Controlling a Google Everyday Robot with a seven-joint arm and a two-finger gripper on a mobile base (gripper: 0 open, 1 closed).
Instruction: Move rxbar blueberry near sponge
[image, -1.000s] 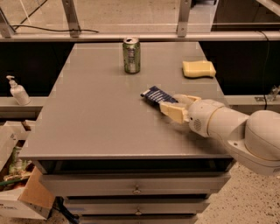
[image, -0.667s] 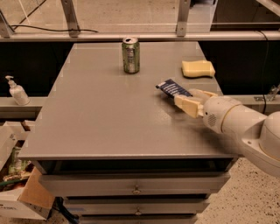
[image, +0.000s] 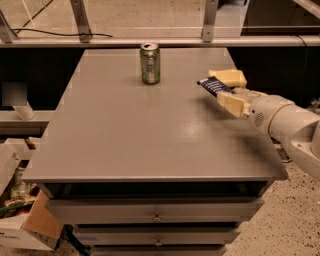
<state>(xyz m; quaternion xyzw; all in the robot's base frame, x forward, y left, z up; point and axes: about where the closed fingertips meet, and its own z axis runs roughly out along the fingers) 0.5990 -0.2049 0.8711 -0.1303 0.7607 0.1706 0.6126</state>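
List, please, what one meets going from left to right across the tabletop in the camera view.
Green can → rxbar blueberry → gripper, holding the bar on the right. The sponge lies just behind and overlaps both, so it is left out.

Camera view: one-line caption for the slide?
Gripper holds the rxbar blueberry close beside the sponge at the table edge; green can stands apart.

White arm (image: 287, 122) extended from the right, pincer (image: 226, 95) at right-centre, clamped on rxbar blueberry (image: 213, 85)
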